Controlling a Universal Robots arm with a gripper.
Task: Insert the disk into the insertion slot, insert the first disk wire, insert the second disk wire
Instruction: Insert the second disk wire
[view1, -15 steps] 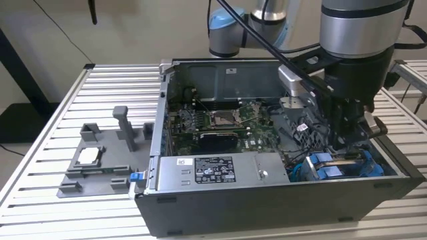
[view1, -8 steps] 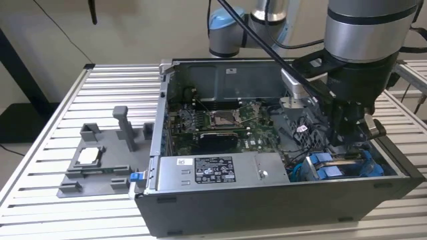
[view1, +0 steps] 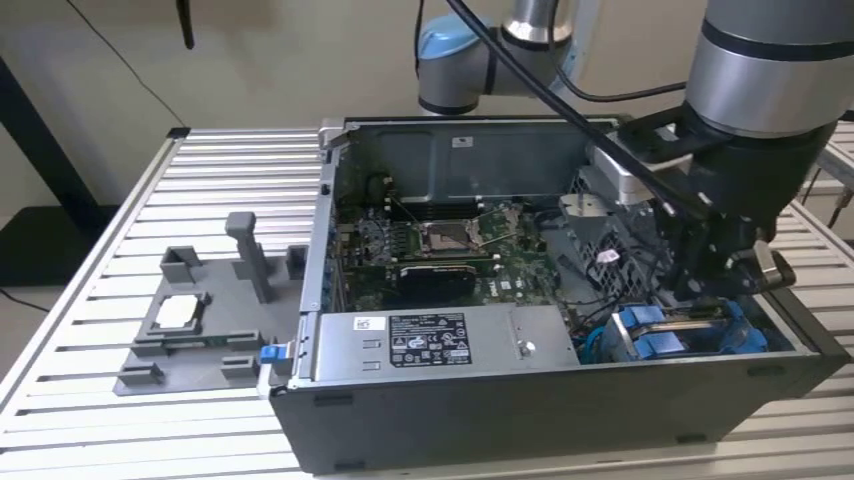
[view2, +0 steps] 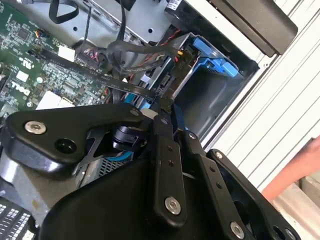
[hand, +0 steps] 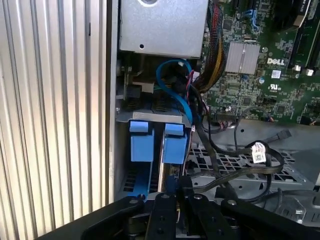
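Exterior view, L to R.
(a) fixture tray (view1: 180, 330): grey, outside the computer case (view1: 561, 420), on the exterior view's left of the PSU box (view1: 427, 340).
(b) motherboard (view1: 441, 245): just behind PSU box.
(c) disk (view1: 667, 335): blue carrier seated in the insertion slot (hand: 121, 165), on the exterior view's right of PSU box.
(d) gripper (view1: 707, 295): just above disk, inside case opening, same side of PSU box.

Second wrist view: jaws narrow, pinched on the end of a flat black wire (view2: 125, 86) that crosses over motherboard.

First wrist view: blue cable (hand: 175, 85) loops betw. PSU box and disk's blue tabs.
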